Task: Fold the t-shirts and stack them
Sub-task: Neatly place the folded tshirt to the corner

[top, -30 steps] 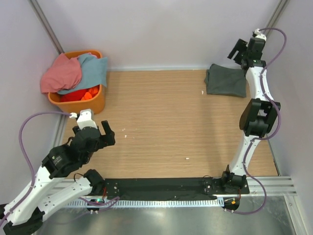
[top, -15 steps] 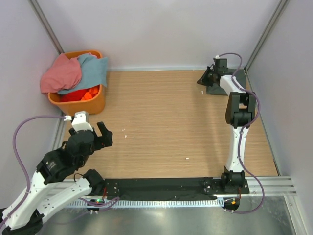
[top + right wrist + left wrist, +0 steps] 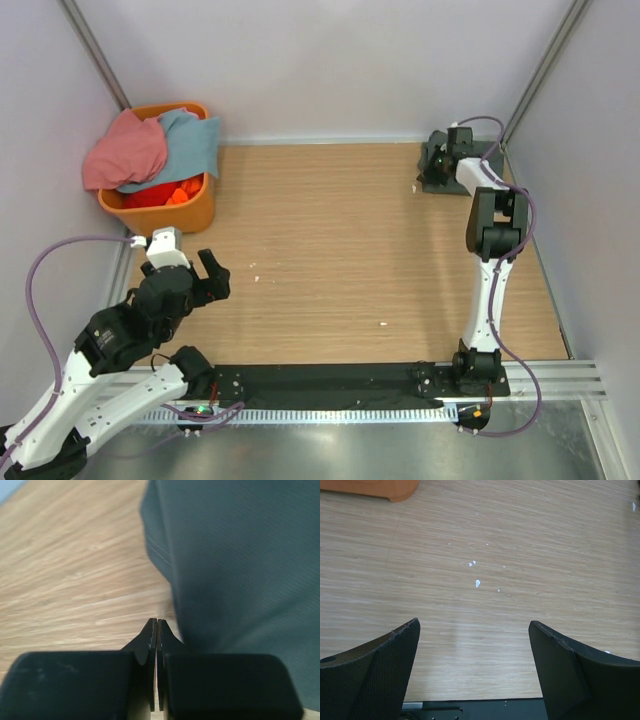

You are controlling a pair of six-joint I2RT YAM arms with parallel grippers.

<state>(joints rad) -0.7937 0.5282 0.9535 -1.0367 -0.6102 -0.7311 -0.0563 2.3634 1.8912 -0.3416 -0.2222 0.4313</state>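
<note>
R arm (image 3: 489,222) dropped to dark grey t-shirt (image 3: 435,178), R jaws pressed together, L jaws wide apart

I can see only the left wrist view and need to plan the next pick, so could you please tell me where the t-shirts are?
Observer: A salmon-pink t-shirt and a light blue t-shirt lie heaped in the orange basket at the far left corner of the table.
Operator: Thank you. Is any shirt lying out on the table itself?
Observer: Yes, a dark grey t-shirt lies at the far right corner.
Operator: And what is the right arm doing, please?
Observer: The right end effector sits at that shirt's edge, fingers shut together with no cloth visible between them.
</note>
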